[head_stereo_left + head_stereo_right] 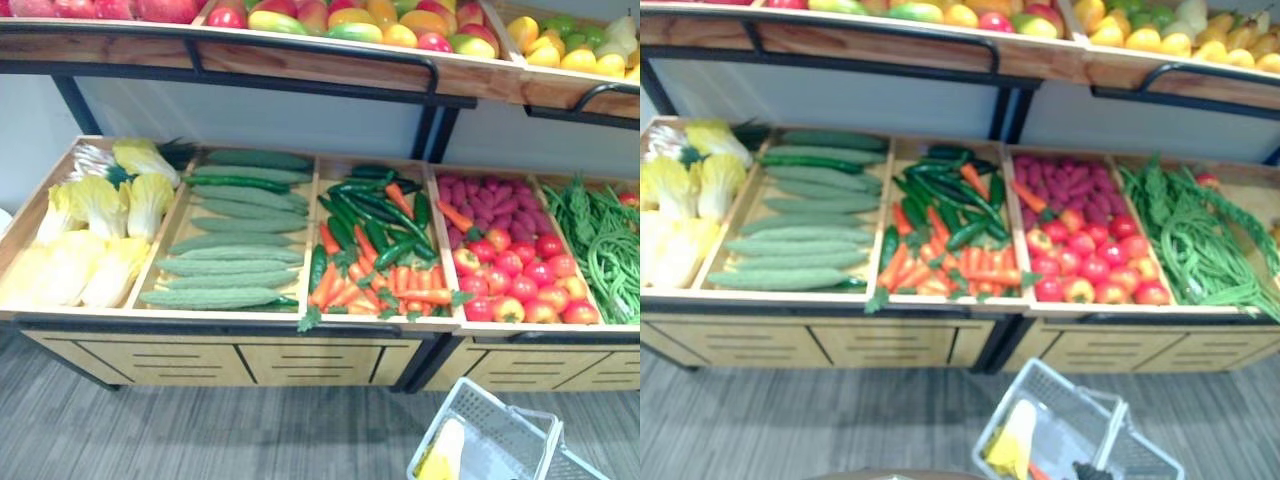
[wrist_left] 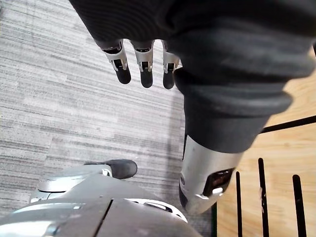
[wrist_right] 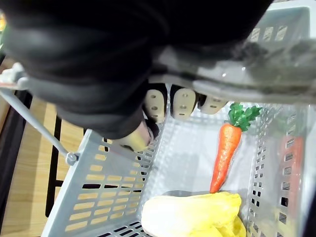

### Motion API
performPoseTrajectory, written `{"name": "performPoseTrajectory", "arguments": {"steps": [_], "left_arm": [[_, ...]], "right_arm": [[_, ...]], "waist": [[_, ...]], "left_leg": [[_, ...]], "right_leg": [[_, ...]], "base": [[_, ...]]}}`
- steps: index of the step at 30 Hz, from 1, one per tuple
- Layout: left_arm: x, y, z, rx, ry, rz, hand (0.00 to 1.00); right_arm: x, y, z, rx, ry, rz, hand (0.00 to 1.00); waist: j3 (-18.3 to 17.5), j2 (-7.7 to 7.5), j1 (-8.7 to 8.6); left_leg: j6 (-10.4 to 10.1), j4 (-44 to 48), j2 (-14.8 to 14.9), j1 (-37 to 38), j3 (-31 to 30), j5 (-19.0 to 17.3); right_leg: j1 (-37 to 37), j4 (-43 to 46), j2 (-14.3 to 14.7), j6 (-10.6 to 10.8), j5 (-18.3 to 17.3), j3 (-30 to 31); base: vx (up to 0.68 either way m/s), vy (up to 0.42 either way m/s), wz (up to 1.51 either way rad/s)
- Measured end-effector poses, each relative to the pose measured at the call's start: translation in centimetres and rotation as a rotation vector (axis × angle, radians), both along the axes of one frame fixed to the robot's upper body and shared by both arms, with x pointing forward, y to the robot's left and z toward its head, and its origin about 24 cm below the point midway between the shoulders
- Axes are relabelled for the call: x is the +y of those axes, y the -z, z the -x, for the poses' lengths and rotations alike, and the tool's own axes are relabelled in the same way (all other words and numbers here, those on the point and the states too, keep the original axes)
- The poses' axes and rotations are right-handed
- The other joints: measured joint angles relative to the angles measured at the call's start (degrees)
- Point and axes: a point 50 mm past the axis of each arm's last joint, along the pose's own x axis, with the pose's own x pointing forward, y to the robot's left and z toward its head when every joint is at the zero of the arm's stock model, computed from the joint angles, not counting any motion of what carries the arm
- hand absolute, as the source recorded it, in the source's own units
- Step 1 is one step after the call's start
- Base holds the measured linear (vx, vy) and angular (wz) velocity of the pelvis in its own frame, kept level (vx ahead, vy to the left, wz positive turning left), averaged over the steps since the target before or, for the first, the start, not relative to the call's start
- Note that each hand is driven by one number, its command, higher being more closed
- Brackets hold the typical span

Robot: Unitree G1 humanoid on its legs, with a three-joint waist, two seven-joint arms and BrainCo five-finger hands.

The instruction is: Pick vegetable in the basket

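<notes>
Shopping round partly done at the produce bench (image 1: 230, 316): a carrot (image 3: 224, 153) and a pale yellow cabbage (image 3: 192, 215) already lie in the grey plastic basket (image 1: 500, 402), which hangs low in front of the bench, near its right half. The carrot lies along one side wall and its tip touches the cabbage, which fills one end of the basket's bottom. The right hand (image 3: 182, 102) hangs directly above both, its fingers curled over what looks like the basket's handle (image 3: 247, 54), so it appears to be carrying the basket and not a vegetable. The left hand (image 2: 143, 66) is down beside the wooden front of the bench, over the grey floor (image 2: 59, 98), fingers straight and relaxed, holding nothing. On the bench the compartments are full: cabbages (image 1: 100, 230) at the far left, then long green cucumbers (image 1: 235, 255), then carrots (image 1: 395, 280) mixed with green peppers (image 1: 360, 215), then tomatoes (image 1: 520, 275) and beans (image 1: 605, 240). By the look of it, any further pick falls to the empty left hand, which is below the bench's rim and well apart from every vegetable on it
</notes>
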Motion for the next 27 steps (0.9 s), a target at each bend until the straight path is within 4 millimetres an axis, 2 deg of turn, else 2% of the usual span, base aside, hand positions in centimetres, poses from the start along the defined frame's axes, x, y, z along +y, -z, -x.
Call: {"name": "performPoseTrajectory", "arguments": {"steps": [6,7,8,9,10,11,12,14,15,16,17,18,19,20,22,24,26,27], "left_arm": [[0.1,0.0,-0.1,0.008,0.046,0.012,0.0],[0.2,-0.1,-0.5,-0.004,0.054,0.007,0.0],[0.4,-0.2,-1.3,-0.025,0.065,-0.002,0.0],[0.5,-0.3,-1.8,-0.035,0.075,-0.004,0.0],[0.4,-0.3,-2.5,-0.046,0.099,-0.004,0.0],[0.3,-0.3,-2.7,-0.049,0.114,-0.003,0.0],[0.1,-0.3,-3.2,-0.054,0.132,-0.002,0.0],[0.0,-0.3,-3.8,-0.063,0.155,-0.004,0.0],[0.1,-0.4,-4.1,-0.069,0.16,-0.005,0.0],[-0.1,-0.4,-4.2,-0.073,0.167,-0.003,0.0],[-0.1,-0.5,-4.5,-0.082,0.171,-0.006,0.0],[-0.1,-0.6,-5.0,-0.097,0.195,-0.013,0.0],[-0.3,-0.6,-5.1,-0.1,0.207,-0.009,0.0],[-0.4,-0.6,-5.0,-0.096,0.212,-0.007,0.0],[-0.3,-0.7,-5.2,-0.103,0.216,-0.008,0.0],[-0.4,-0.6,-5.2,-0.104,0.212,-0.005,0.0],[-1.2,-0.4,-5.2,-0.107,0.209,0.017,0.0],[-1.3,-0.4,-5.2,-0.109,0.209,0.021,0.0]], "right_arm": [[0.2,0.0,-0.8,-0.004,-0.01,-0.018,1.0],[0.3,0.0,-1.1,-0.012,-0.011,-0.019,1.0],[0.1,-0.1,-1.3,-0.022,-0.006,-0.016,1.0],[-0.1,-0.2,-1.4,-0.031,0.001,-0.011,1.0],[-0.4,-0.3,-1.3,-0.044,0.026,-0.003,1.0],[-0.5,-0.4,-1.2,-0.051,0.036,0.001,1.0],[-0.4,-0.5,-1.3,-0.072,0.048,0.01,1.0],[-0.4,-0.9,-2.2,-0.112,0.038,0.023,1.0],[-0.1,-1.0,-2.8,-0.136,0.019,0.025,1.0],[0.4,-1.1,-3.6,-0.15,-0.021,0.021,1.0],[0.4,-1.3,-4.0,-0.165,-0.032,0.026,1.0],[0.0,-1.5,-4.4,-0.173,-0.037,0.044,1.0],[-0.3,-1.5,-4.1,-0.163,-0.044,0.051,1.0],[-0.2,-1.4,-4.1,-0.156,-0.062,0.05,1.0],[0.4,-1.1,-3.8,-0.134,-0.084,0.032,1.0],[0.4,-1.1,-4.2,-0.132,-0.089,0.029,1.0],[-0.6,-1.2,-3.7,-0.115,-0.059,0.044,1.0],[-0.7,-1.2,-3.6,-0.108,-0.051,0.043,1.0]], "waist": [[0.8,-0.1,-0.48],[1.9,-0.8,-0.45],[3.8,-0.74,-0.56],[4.7,-0.58,-0.72],[5.9,0.41,-0.93],[6.1,0.78,-1.02],[6.3,1.28,-0.92],[6.3,2.43,-0.77],[6.5,3.53,-0.75],[6.9,4.4,-0.26],[7.4,4.16,-0.54],[7.8,2.98,-0.87],[8.0,2.7,-0.5],[8.0,2.67,-0.29],[7.9,2.51,-0.3],[8.1,2.16,-0.2],[7.8,4.19,0.25],[7.5,4.84,0.18]], "left_leg": [[-0.1,0.6,0.0,2.6,3.5,-1.7],[0.0,4.7,0.3,2.1,4.3,-4.2],[0.6,12.5,1.4,-0.4,4.5,-8.2],[0.6,15.9,2.0,-1.4,4.4,-10.0],[0.7,20.7,3.2,-2.9,4.5,-12.9],[0.9,22.4,3.7,-3.5,4.8,-13.8],[1.3,24.4,4.8,-4.4,6.2,-15.2],[1.7,25.9,7.0,-5.2,9.8,-16.4],[2.5,25.7,8.5,-5.0,12.6,-16.2],[3.9,24.1,10.3,-4.9,16.6,-15.3],[4.2,23.6,10.4,-4.9,18.0,-15.1],[4.9,21.4,9.3,-2.8,21.2,-14.0],[5.2,20.3,9.1,-1.5,23.7,-13.4],[5.3,19.3,9.3,-0.1,26.8,-12.8],[5.0,18.9,9.6,0.2,31.4,-12.3],[4.7,20.1,10.0,0.1,35.9,-12.1],[3.6,17.2,10.8,0.9,40.7,-9.9],[3.7,16.6,11.1,0.9,41.8,-9.1]], "right_leg": [[0.3,-0.1,0.0,0.0,0.0,3.5],[0.5,1.3,-0.3,-0.2,-0.4,4.6],[0.0,4.1,-0.7,-0.7,-1.6,5.4],[-0.3,5.7,-0.8,-0.6,-2.1,5.7],[-1.0,7.9,-0.7,-0.4,-2.2,6.3],[-1.5,8.8,-0.7,-0.1,-1.9,6.6],[-3.5,10.7,-0.3,-0.4,-0.8,8.5],[-7.1,11.6,1.7,-1.2,4.7,10.8],[-8.6,8.6,3.3,-1.1,11.1,11.1],[-9.5,9.3,3.6,-2.0,11.9,9.1],[-10.5,14.5,2.7,-3.8,8.8,6.0],[-11.3,27.2,-1.5,-5.7,0.8,-1.3],[-9.9,33.1,-3.6,-8.1,-2.0,-5.3],[-7.4,37.4,-5.3,-9.0,-2.6,-8.5],[-3.1,36.6,-6.8,-8.6,-2.3,-9.9],[-2.3,31.8,-6.8,-6.3,-4.0,-11.2],[-1.9,21.9,-2.4,-6.3,-4.3,-13.0],[-1.9,19.7,-1.8,-6.2,-4.4,-13.2]], "base": [[0.05,0.002,-0.3],[0.04,0.01,-0.38],[0.02,0.009,-0.31],[-0.02,0.029,-0.23],[-0.04,0.05,-0.18],[-0.05,0.103,-0.38],[-0.07,0.115,-0.69],[-0.11,0.154,-1.0],[-0.2,0.237,-1.34],[-0.2,0.234,-1.3],[-0.2,0.167,-1.17],[-0.09,0.129,-0.93],[-0.08,0.128,-1.29],[-0.07,0.093,-1.15],[-0.08,-0.048,-1.24],[-0.08,-0.139,-1.38],[-0.13,-0.23,-1.46],[-0.12,-0.282,-1.14]]}}
